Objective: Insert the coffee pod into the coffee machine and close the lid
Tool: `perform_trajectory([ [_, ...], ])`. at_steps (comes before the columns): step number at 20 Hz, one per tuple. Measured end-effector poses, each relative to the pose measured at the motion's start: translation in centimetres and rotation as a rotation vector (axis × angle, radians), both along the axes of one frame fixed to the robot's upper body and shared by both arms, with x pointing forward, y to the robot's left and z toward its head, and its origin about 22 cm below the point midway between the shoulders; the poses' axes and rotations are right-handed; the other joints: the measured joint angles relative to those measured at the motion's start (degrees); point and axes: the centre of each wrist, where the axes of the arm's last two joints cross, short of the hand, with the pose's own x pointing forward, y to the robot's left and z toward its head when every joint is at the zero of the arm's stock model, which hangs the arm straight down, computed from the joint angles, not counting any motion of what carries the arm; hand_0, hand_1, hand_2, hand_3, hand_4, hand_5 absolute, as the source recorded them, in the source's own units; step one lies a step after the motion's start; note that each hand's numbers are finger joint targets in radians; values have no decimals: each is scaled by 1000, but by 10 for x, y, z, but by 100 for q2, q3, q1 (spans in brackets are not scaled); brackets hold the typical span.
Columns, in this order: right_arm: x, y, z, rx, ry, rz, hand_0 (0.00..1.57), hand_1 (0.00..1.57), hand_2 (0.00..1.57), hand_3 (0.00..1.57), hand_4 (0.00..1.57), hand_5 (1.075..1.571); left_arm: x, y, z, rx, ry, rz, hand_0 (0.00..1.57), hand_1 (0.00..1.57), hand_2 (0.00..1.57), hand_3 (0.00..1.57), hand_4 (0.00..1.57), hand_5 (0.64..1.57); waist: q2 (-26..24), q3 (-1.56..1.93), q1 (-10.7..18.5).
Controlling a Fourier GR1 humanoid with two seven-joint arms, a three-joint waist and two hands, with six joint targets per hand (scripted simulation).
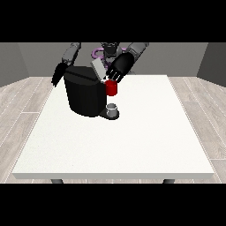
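Hand at the view's right (119, 67) over coffee machine (86, 93) — table (132, 145) beyond

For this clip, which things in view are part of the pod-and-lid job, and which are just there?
Job:
coffee machine
raised lid
hand at the view's right, above the red thing
hand at the view's left, beside the machine
red thing at the machine, the pod

Just there:
grey thing at the machine's base
table

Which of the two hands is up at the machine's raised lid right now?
The hand at the view's right: it hangs by the lid, just above a red thing at the machine. The hand at the view's left hangs beside the coffee machine.
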Motion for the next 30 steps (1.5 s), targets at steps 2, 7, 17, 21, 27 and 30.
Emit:
perform_trajectory([
  [2, 2, 2, 2, 6, -7, -4, 0, 0, 0, 0, 100, 1571, 1, -4, 2, 1, 5, -7, 1187, 1187, 1230, 1196, 441, 1571, 24, 1, 16],
  [7, 3, -2, 5, 7, 0, -3, 0, 0, 0, 0, 0, 1571, 2, -1, -4, 5, 9, -12, 1166, 1166, 1233, 1193, 421, 1571, 17, 0, -21],
  [17, 8, -1, 19, -6, -19, 4, 0, 0, 0, 0, 0, 1571, 2, 8, 14, -6, -51, 3, 1217, 1217, 1242, 1195, 357, 1571, 165, -1, -111],
  [21, 7, -2, 19, 4, -12, 9, 0, 0, 0, 0, 0, 1571, 2, 7, 12, 1, -65, 11, 1180, 1180, 1198, 1170, 351, 1571, 144, -2, -140],
  [27, 6, 6, 17, -4, -18, 2, 0, 0, 0, 0, 0, 1571, 2, 8, 14, 52, -111, 25, 1212, 1212, 1225, 1100, 0, 1571, 205, -1, -139],
  [30, 4, 5, 15, 0, -12, -7, 0, 0, 0, 0, 0, 1571, 1, 9, 10, 98, -129, 12, 1162, 1162, 1190, 1068, 0, 1571, 208, 0, -107],
])
